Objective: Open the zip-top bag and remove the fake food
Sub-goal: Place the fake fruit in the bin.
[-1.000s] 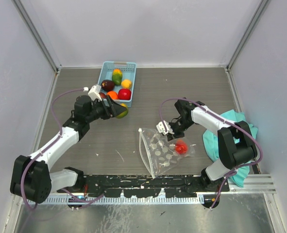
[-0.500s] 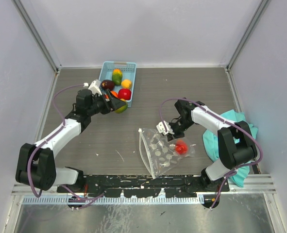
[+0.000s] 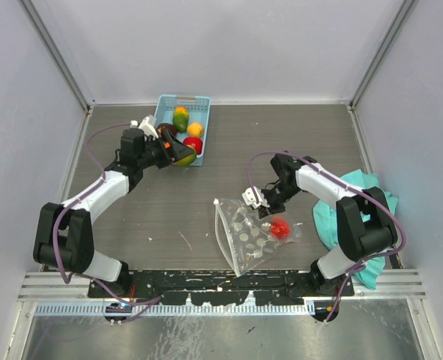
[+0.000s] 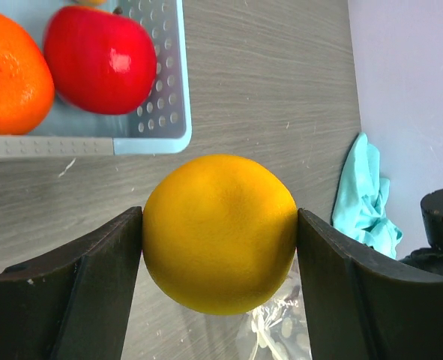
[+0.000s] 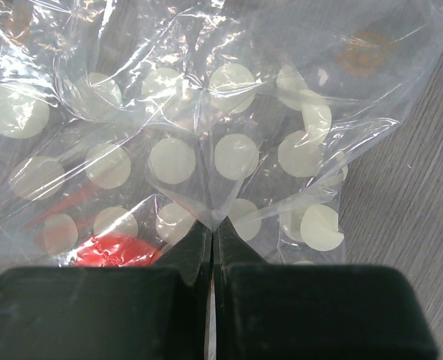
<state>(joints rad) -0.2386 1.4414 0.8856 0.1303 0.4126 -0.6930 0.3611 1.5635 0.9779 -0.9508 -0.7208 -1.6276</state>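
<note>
Left gripper (image 3: pixel 178 154) holds a yellow fruit (image 4: pixel 220 232) at the basket (image 4: pixel 86 142) edge; right gripper (image 5: pixel 212 236) pinches the zip-top bag (image 3: pixel 243 240).

In the left wrist view the fruit fills the widely spread jaws and touches both fingers. It hangs over the desk (image 3: pixel 228 150) just short of the basket's rim, so letting go here would likely drop it outside, where it could roll away. The right gripper is closed tight on a thin fold of dotted film, a hold that may slip if pulled. One red piece (image 3: pixel 279 227) of fake food lies inside the bag at centre right of the top view, just lower right of that gripper, and the slack plastic could fold over it.
</note>
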